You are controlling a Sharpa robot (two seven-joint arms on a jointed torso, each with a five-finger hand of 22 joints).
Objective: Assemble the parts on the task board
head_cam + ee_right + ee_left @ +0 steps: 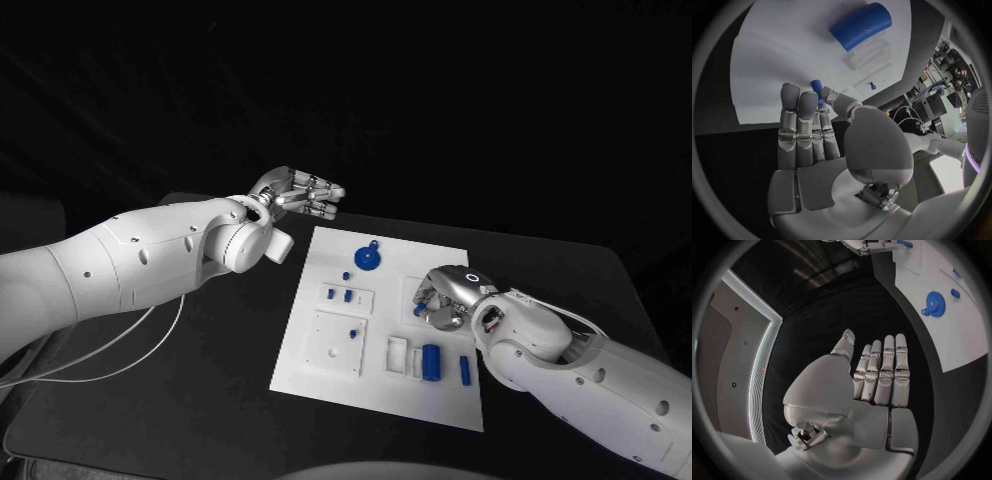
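Right hand (444,298) pinches a small blue part (816,88) over the board (325,355); a loose pinch risks dropping it; left hand (299,194) idle, fingers apart.

Black table (216,360) under dim light against a dark backdrop (433,90) from 10 to 2 o'clock, with a pale wall panel (736,340) edged by a bright strip (766,340) beyond.
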